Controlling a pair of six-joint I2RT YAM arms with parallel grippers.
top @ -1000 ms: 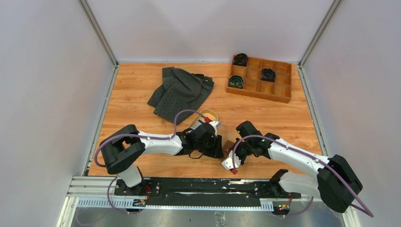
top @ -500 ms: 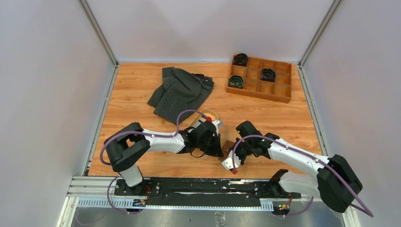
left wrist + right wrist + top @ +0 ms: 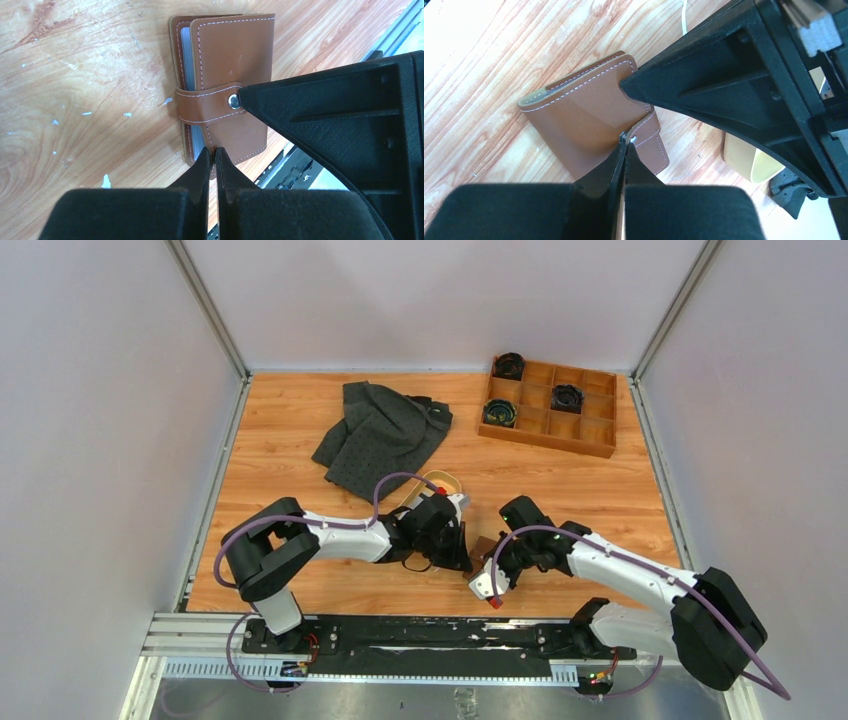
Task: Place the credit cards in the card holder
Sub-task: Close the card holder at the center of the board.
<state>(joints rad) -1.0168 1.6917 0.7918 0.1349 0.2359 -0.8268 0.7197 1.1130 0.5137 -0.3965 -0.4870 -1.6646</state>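
My left pincer (image 3: pixel 214 156) is together at the snapped-shut card holder's (image 3: pixel 230 60) edge, my right pincer (image 3: pixel 625 145) together at its snap button (image 3: pixel 233 101). Inside it show grey-blue edges (image 3: pixel 186 45).

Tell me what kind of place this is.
Most likely a robot-manipulation test cell, not a home: plain white panels box in a wooden tabletop, and the left arm and right arm are bolted to a metal rail at its near edge.

The orange-brown wooden tabletop (image 3: pixel 280 430) carries a crumpled dark grey cloth (image 3: pixel 385 435), a wooden compartment box (image 3: pixel 550 405) (far right corner), a small oval tan tray (image 3: pixel 442 483) and a snapped-shut brown leather card holder (image 3: pixel 225 65).
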